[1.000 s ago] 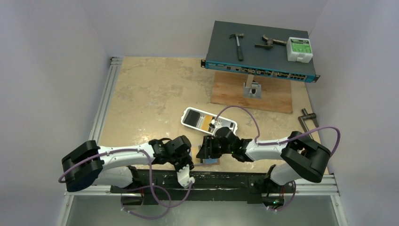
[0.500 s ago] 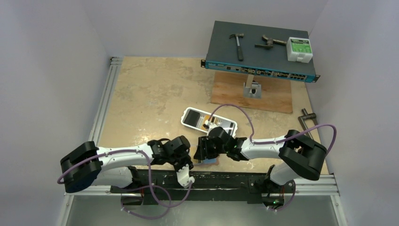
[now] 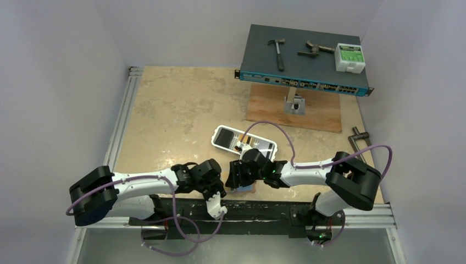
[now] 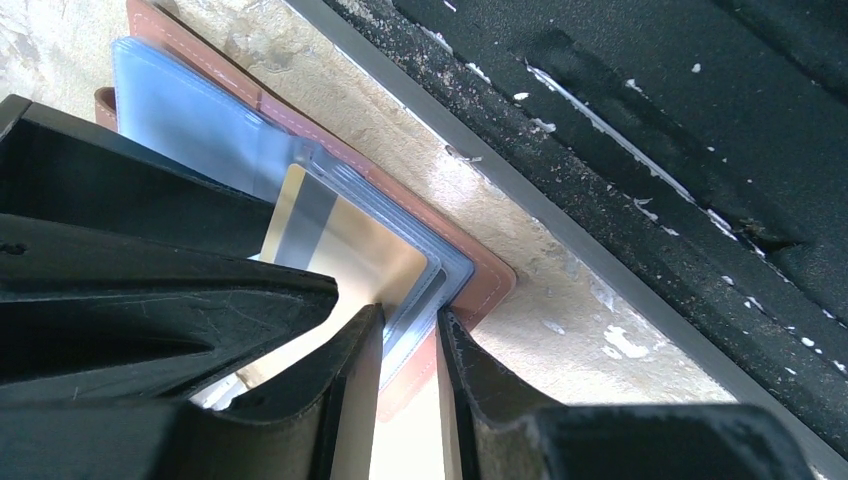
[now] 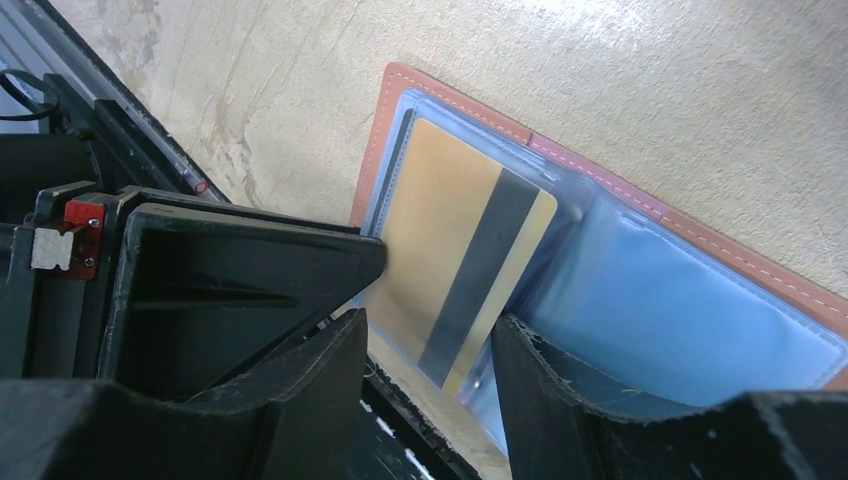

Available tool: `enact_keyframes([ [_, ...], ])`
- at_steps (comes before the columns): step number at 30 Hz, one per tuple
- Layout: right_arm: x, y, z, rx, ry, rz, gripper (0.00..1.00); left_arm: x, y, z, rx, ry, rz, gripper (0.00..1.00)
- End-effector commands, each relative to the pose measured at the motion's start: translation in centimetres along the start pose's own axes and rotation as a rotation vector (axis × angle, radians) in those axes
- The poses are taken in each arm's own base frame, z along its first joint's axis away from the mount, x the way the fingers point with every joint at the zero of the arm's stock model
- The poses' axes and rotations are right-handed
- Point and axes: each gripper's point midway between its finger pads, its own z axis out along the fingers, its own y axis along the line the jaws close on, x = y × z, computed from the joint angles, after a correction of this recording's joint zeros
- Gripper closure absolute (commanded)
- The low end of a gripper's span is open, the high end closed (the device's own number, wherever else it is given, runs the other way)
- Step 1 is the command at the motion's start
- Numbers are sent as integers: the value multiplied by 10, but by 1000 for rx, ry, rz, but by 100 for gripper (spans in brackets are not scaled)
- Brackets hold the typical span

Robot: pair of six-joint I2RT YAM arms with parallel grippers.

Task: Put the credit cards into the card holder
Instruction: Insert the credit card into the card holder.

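The card holder (image 3: 245, 188) lies open at the table's near edge, reddish-brown leather (image 4: 480, 285) with clear bluish sleeves (image 5: 680, 320). An orange-yellow credit card (image 5: 450, 250) with a dark stripe sits partly inside a sleeve; it also shows in the left wrist view (image 4: 340, 245). My left gripper (image 4: 410, 335) is nearly closed, pinching the holder's sleeve edge at its corner. My right gripper (image 5: 430, 345) is open, its jaws standing either side of the card's protruding end. The two grippers almost touch in the top view, the left gripper (image 3: 218, 184) just beside the right gripper (image 3: 236, 179). More cards lie in the white tray (image 3: 267, 147).
The tray stands just behind the grippers. A black rail (image 4: 620, 120) runs along the near table edge beside the holder. At the back right are a wooden board (image 3: 294, 107) and a dark network switch (image 3: 302, 55) with a hammer, another tool and a white box.
My right gripper has shifted a little left toward the left gripper, over the holder. The left arm has barely moved.
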Motion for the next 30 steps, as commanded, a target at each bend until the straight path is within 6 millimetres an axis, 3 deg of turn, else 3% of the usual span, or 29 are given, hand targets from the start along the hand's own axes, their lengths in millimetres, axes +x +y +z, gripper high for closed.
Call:
enact_keyframes([
  [1,5,40,2,-128,44,-53,51,-6,14,4,-70,-29,34,74],
  [11,7,63,-3,-251,55,-96,51,-6,29,3,-153,-29,90,78],
  [20,14,55,-15,-238,54,-67,43,-1,29,2,-223,1,136,79],
  [24,12,51,-16,-216,43,-65,40,-4,36,-3,-289,-6,161,80],
  [30,11,49,-14,-199,41,-64,39,-14,27,-11,-325,-54,199,80],
])
